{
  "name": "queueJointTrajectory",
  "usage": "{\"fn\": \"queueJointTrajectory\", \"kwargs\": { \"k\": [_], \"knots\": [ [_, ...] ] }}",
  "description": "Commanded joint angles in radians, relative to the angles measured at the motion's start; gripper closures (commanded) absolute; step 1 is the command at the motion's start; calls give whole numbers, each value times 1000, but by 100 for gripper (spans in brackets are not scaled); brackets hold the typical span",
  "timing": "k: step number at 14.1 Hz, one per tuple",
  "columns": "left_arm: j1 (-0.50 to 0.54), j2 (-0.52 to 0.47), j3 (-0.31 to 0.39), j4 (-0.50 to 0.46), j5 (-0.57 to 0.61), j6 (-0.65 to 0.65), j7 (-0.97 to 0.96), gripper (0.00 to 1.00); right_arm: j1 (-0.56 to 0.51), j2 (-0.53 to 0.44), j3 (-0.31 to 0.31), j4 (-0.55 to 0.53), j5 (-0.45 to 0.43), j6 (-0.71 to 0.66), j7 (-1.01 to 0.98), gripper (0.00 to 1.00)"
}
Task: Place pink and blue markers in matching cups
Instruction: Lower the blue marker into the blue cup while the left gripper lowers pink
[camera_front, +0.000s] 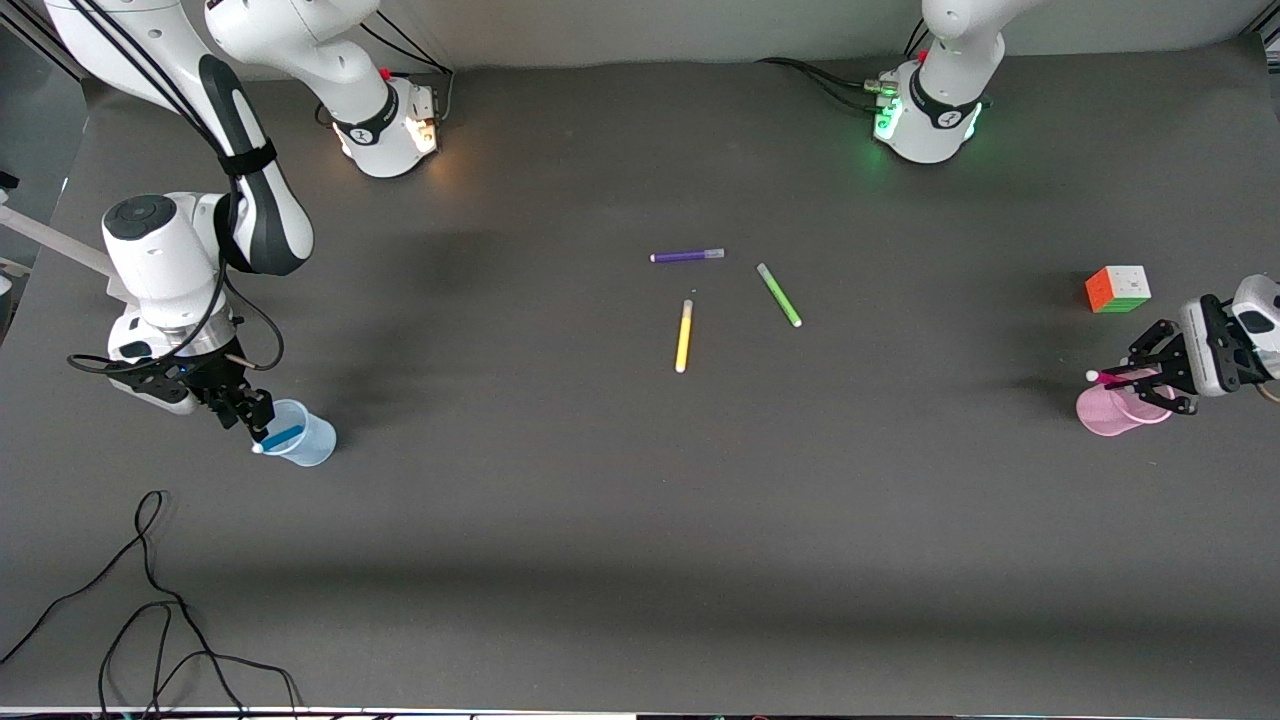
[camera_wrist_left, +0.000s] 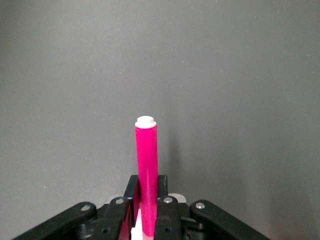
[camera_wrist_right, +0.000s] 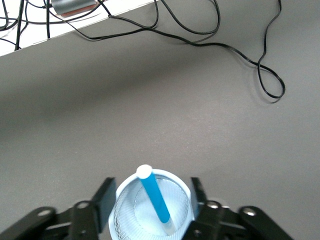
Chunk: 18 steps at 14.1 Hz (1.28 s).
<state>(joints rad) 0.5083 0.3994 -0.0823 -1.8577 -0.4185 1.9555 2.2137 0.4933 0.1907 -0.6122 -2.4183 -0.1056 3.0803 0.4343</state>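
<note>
The light blue cup (camera_front: 303, 434) stands near the right arm's end of the table. The blue marker (camera_front: 281, 437) leans inside it, white tip up at the rim. My right gripper (camera_front: 257, 424) is open, with its fingers either side of the cup. In the right wrist view the cup (camera_wrist_right: 131, 207) sits between the spread fingers (camera_wrist_right: 103, 201) with the blue marker (camera_wrist_right: 155, 201) free inside it. My left gripper (camera_front: 1136, 378) is shut on the pink marker (camera_front: 1112, 377) and holds it roughly upright over the pale pink cup (camera_front: 1108, 412). The left wrist view shows the pink marker (camera_wrist_left: 147, 165) clamped in the gripper (camera_wrist_left: 148, 202); the pink cup is out of that view.
A purple pen (camera_front: 687, 256), a green pen (camera_front: 779, 294) and a yellow pen (camera_front: 684, 335) lie in the table's middle. A colour cube (camera_front: 1118, 288) sits beside the pink cup, farther from the front camera. Black cables (camera_front: 150, 600) lie near the front edge.
</note>
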Motion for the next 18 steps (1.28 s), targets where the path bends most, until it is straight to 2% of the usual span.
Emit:
{"fn": "queueJointTrajectory", "kwargs": {
  "k": [1,5,8,9,10,13,18],
  "knots": [
    [38,-4,-4,3,-80,-30,86,100,16,-5,-18,7,-20,11,-5,0],
    [73,22,-5,9,-94,-38,116,100,17,-22,-18,44,-20,-47,-8,0],
    [88,35,-5,18,-97,-41,118,100,24,-33,-8,122,-20,-207,-8,0],
    [88,42,-5,23,-97,-41,118,89,34,-42,-8,146,-20,-256,-8,0],
    [90,50,-7,29,-97,-43,119,1,43,-51,-8,175,-20,-319,-6,0],
    [90,62,-7,43,-99,-50,153,0,73,-77,-8,267,-20,-526,-6,0],
    [87,61,-7,63,-117,-64,144,0,77,-90,-6,416,-19,-760,-14,0]
  ]
}}
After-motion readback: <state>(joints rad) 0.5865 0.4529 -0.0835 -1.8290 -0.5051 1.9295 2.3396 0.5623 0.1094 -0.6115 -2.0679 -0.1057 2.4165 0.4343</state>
